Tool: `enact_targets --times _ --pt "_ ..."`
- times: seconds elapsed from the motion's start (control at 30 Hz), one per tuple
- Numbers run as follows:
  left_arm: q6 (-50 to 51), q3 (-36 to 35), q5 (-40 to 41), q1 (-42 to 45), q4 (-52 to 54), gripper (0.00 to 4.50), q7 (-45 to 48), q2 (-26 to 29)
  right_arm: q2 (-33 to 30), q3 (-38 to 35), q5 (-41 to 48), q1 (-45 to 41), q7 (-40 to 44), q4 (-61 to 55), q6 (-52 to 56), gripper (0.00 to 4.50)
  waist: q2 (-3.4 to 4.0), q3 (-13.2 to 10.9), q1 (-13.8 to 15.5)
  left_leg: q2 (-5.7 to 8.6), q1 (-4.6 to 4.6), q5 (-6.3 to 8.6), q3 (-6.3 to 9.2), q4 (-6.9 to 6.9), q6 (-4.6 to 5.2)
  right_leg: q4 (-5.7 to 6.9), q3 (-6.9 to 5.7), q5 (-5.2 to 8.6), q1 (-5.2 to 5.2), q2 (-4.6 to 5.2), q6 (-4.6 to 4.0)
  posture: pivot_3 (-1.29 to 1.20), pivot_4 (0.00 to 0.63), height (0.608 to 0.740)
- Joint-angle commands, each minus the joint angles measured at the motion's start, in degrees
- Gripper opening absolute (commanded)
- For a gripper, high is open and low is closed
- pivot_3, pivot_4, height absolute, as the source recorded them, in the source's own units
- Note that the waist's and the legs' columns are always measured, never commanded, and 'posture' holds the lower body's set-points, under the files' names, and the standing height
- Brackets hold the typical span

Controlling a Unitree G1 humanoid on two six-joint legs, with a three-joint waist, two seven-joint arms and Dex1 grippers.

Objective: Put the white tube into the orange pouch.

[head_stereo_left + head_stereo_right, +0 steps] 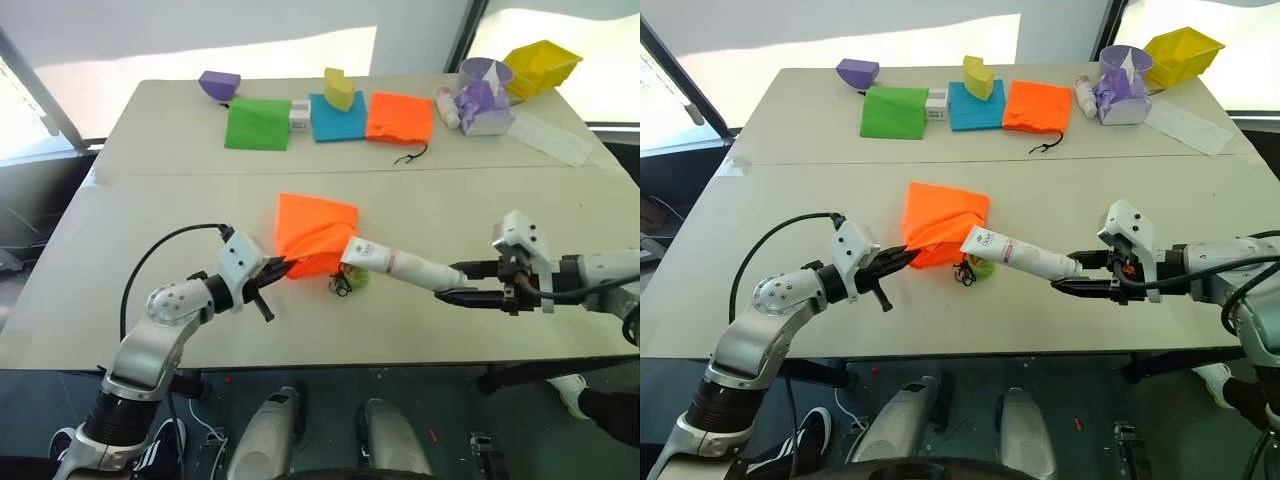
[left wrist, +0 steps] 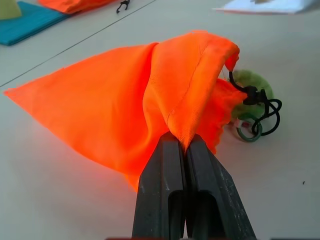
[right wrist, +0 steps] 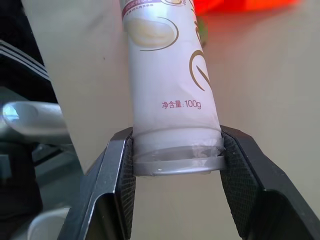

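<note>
The orange pouch (image 1: 315, 232) lies mid-table, its dark cord and green pom-pom (image 1: 357, 278) by its near right corner. My left gripper (image 1: 283, 268) is shut on the pouch's near edge and lifts a fold of fabric (image 2: 190, 100). My right gripper (image 1: 450, 281) is shut on the cap end of the white tube (image 1: 395, 262), which it holds nearly level and aimed left. The tube's far end is in the air near the pouch's right corner; it is not inside. The tube (image 3: 170, 75) sits squarely between the right pads.
Along the table's back stand a purple bowl (image 1: 219, 84), a green pouch (image 1: 258, 124), a blue pouch (image 1: 337, 118) under a yellow block (image 1: 339, 89), a second orange pouch (image 1: 400, 117), a small bottle (image 1: 447, 107), purple items (image 1: 483, 100) and a yellow bin (image 1: 541, 67).
</note>
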State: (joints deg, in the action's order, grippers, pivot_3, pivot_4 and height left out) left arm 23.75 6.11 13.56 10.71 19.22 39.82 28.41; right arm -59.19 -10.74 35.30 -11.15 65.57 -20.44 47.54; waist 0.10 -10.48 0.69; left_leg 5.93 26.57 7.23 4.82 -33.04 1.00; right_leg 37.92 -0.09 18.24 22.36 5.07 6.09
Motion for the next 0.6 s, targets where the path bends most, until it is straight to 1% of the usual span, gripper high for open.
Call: enact_targets --times 0.03,0.1,0.2,0.37,0.43,0.53,0.6 --pt "-1.12 0.65 0.53 0.33 1.82 0.00 0.70 -0.24 1.11 -2.40 0.65 3.46 -2.95 -4.21 -0.38 1.81 -0.01 0.00 0.13 -0.01 0.00 0.00 0.00 0.00 0.00 -0.01 0.00 0.00 0.00 0.00 0.00 0.00 0.150 0.740" --pt "-1.40 0.53 -0.10 1.23 1.05 0.00 0.87 0.21 1.46 -3.33 3.09 5.18 -3.11 -6.62 1.12 1.81 0.00 0.00 0.12 0.01 0.05 0.00 -0.01 -0.01 0.01 -0.06 -0.01 0.00 0.00 0.02 0.00 0.00 0.150 0.740" --pt "-1.76 0.09 -0.26 2.28 -0.33 0.00 0.95 0.26 1.84 -2.81 7.64 6.08 -2.96 -11.43 3.72 1.81 0.00 0.00 0.02 0.04 0.08 0.02 -0.03 -0.03 0.03 -0.06 0.00 0.00 0.02 0.04 0.00 0.00 0.150 0.740" --pt "-1.35 0.24 0.20 2.36 0.29 0.00 1.23 0.20 2.88 1.92 6.51 5.69 -6.50 -14.40 3.72 1.81 0.00 0.00 -0.02 -0.01 0.04 0.02 -0.02 -0.02 0.03 -0.06 -0.02 0.00 0.02 0.03 0.00 0.00 0.150 0.740" --pt "-1.03 0.06 0.39 2.08 0.90 0.00 1.20 0.29 4.31 4.33 4.41 4.38 -9.62 -13.77 3.39 1.81 -0.01 0.00 -0.02 -0.01 0.06 0.02 -0.02 -0.03 0.03 -0.08 -0.02 0.00 0.03 0.03 0.00 0.00 0.150 0.740" --pt "-0.13 -0.31 0.99 1.77 2.25 0.00 1.07 0.44 9.73 9.29 0.08 0.78 -17.01 -11.96 2.66 1.81 -0.02 0.01 -0.14 0.00 0.05 0.02 -0.03 -0.03 0.03 -0.11 -0.01 -0.01 0.02 0.04 0.00 0.00 0.150 0.740" --pt "0.53 -0.60 1.40 1.60 3.07 0.00 0.95 0.51 12.91 11.28 -2.60 -0.80 -21.03 -10.60 2.11 1.81 -0.02 0.01 -0.08 -0.01 0.04 0.02 -0.03 -0.03 0.03 -0.10 -0.02 -0.01 0.06 0.04 0.00 0.00 0.150 0.740"
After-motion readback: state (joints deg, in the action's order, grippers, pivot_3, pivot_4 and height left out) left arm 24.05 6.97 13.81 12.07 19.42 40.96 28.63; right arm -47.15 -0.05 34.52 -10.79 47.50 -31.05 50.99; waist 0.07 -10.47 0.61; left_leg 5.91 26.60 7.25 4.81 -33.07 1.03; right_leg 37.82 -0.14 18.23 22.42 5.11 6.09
